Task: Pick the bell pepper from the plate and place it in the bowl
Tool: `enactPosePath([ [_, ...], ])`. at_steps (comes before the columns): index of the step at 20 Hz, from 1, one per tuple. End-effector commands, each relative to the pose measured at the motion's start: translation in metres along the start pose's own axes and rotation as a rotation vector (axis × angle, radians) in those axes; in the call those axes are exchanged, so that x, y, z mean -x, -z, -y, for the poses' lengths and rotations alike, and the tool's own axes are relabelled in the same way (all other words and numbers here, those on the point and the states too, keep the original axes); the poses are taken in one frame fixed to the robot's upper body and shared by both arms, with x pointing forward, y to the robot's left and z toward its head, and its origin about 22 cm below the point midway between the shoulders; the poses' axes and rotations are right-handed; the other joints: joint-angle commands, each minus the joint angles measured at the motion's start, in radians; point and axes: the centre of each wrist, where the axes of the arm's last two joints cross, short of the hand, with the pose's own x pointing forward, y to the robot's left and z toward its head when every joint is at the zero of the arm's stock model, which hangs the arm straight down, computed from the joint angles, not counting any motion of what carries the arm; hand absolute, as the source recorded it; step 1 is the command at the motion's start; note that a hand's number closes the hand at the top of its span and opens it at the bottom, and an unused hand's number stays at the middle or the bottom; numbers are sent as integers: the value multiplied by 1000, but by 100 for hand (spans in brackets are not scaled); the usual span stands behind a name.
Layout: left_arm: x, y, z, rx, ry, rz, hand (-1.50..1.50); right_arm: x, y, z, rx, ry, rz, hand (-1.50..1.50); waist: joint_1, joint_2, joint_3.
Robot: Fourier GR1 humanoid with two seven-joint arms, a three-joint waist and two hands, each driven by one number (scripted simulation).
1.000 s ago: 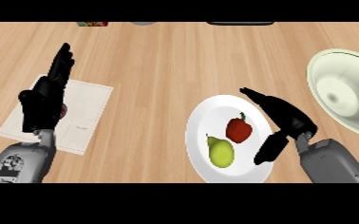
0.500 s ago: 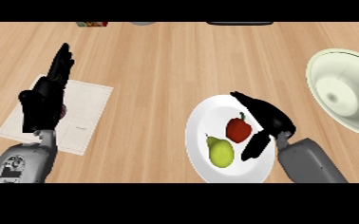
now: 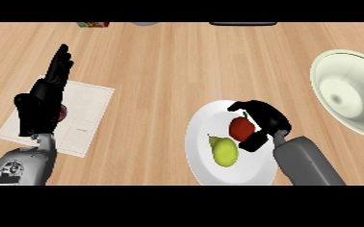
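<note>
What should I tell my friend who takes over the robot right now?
The right hand is curled round the bell pepper, which sits on the plate beside a pear.
The left hand is open, resting at the left over a paper sheet.
The bowl is at the right edge.
Done: pepper reached.
Left: lift it, carry it right, put it in the bowl.

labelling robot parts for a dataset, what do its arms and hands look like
The left hand and right hand are black, each with slim fingers and a thumb. The left forearm and right forearm are smooth grey rounded tubes; the left one shows small dark markings. No cables or sleeves show.
</note>
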Motion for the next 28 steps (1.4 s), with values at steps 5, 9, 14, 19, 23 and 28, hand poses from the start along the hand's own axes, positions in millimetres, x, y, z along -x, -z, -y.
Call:
enactPosePath([
  [5,-9,2,20,22,-9,-4,0,20,24,-20,33,-49,61,150,5,4,2],
  [9,12,-3,6,7,-1,-5,0,5,27,-14,55,-30,78,150,3,2,2],
  [14,-1,-2,-13,-1,-17,-32,0,-15,-11,-37,96,-54,151,150,-7,-2,1],
  [19,3,-7,1,-10,2,-14,0,-106,-37,-113,134,-108,171,150,-9,-5,1],
  [23,5,-3,14,15,11,-2,0,-130,-83,-109,232,-38,179,150,-16,-3,1],
  [28,5,-3,-12,-30,2,-4,0,-146,-134,-85,474,192,296,150,-26,-8,1],
])
